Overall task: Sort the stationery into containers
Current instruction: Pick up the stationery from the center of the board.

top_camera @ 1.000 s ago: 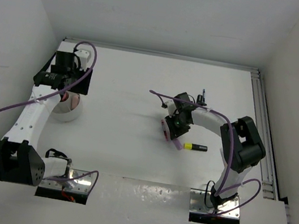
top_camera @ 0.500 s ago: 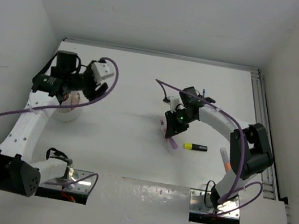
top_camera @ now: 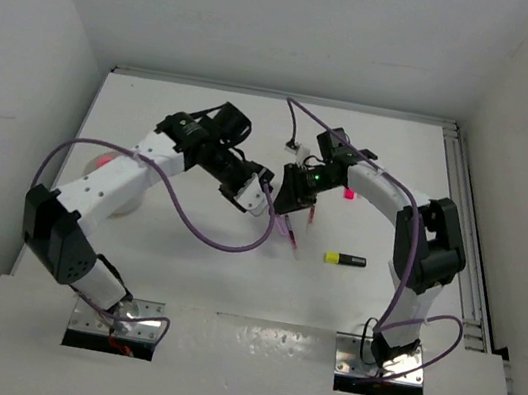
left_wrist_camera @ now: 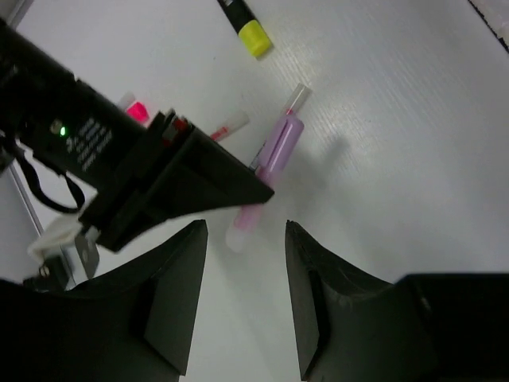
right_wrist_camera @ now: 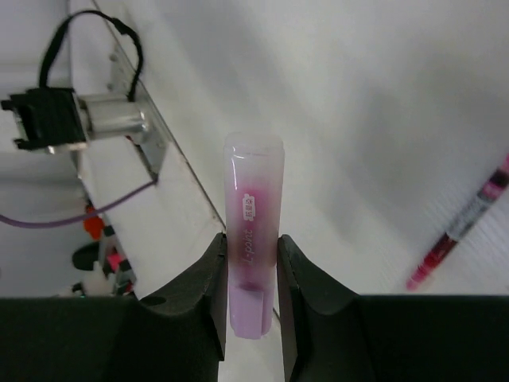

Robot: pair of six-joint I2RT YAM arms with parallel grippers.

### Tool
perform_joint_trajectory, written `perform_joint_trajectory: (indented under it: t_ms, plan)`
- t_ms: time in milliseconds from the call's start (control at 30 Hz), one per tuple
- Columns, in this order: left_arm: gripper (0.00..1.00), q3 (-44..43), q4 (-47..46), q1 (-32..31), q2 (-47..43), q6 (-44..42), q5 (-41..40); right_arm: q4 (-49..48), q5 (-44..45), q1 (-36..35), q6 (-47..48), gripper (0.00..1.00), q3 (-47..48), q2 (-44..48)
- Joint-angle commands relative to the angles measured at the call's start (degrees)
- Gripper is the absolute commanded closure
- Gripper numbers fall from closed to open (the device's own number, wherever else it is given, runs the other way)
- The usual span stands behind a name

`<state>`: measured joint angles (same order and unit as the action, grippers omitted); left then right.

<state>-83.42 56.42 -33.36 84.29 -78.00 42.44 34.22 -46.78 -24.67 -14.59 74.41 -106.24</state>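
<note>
Stationery, one piece aloft: lilac-pink highlighter [right_wrist_camera: 253, 183] pinched near one end by the right gripper [right_wrist_camera: 251, 243], jaws pressed onto its sides, held clear of the table [top_camera: 182, 265] at mid-table. Since a second before, the left arm had quit the dish [top_camera: 128, 203] at the left side and swung to centre. Left gripper [left_wrist_camera: 242, 231] now sat just beside the right one, pointed at the held highlighter. Left jaws stood spread, nothing between them; the highlighter's end showed in the gap but beyond the fingertips, not touching. Right gripper had drifted a little left and farther back, same piece in its grip.

Around, near to far: yellow-black highlighter [top_camera: 345, 260] lay flat to the right of the held one, apart from it. Red pen [left_wrist_camera: 227, 127] lay on the table below the right gripper. Neon-pink piece [top_camera: 349, 194] lay farther back, beside the right arm.

Hard to make out: dish half covered by the left arm's link; something pinkish inside, kind not readable. In the top view the two grippers merged into one dark mass. Red pen cut off by the frame edge in the right wrist view.
</note>
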Motion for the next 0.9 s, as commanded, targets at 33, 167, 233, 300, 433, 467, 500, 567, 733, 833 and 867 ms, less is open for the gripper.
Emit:
perform_joint_trajectory:
  t_ms: [33,167,233,300,433,467,500,567,733,833,867]
  plan:
    - [0.50,-8.9,10.8,-1.3,5.7,-15.6,3.5,-5.4,-7.7,0.8,-7.1,1.00,5.5,-2.8]
    - [0.50,-10.5,14.1,-2.6,9.1,-18.8,3.5,-11.2,-11.0,0.9,-14.6,1.00,6.9,-5.3]
    - [0.50,-10.1,14.4,-3.2,9.9,-18.9,3.2,-13.1,-11.2,0.5,-16.4,1.00,7.3,-5.6]
    - [0.50,-9.9,14.8,-3.5,10.6,-19.9,2.2,-13.8,-11.7,0.3,-17.5,1.00,7.4,-5.6]
    - [0.50,-11.3,16.1,-4.3,12.6,-21.7,-1.2,-16.7,-13.0,0.1,-21.3,1.00,6.6,-5.9]
    - [0.49,-11.6,16.9,-4.4,12.9,-22.4,-1.6,-16.9,-13.4,0.1,-21.7,1.00,6.5,-6.0]
    - [0.47,-11.7,17.0,-4.6,13.4,-22.5,-2.3,-17.8,-13.4,0.1,-22.7,1.00,6.5,-6.1]
    - [0.45,-11.7,16.2,-4.6,13.6,-21.9,-2.4,-18.5,-13.9,0.0,-23.4,1.00,6.5,-6.1]
    - [0.39,-9.7,12.1,-5.2,13.4,-20.2,-3.7,-20.4,-14.7,-0.7,-26.2,1.00,6.2,-5.8]
    - [0.41,-8.6,10.9,-5.5,13.2,-19.8,-4.5,-20.8,-14.8,-1.1,-26.7,1.00,5.9,-5.4]
    - [0.44,-8.4,10.6,-5.6,13.1,-19.8,-4.6,-20.9,-14.8,-1.2,-26.9,1.00,5.7,-5.3]
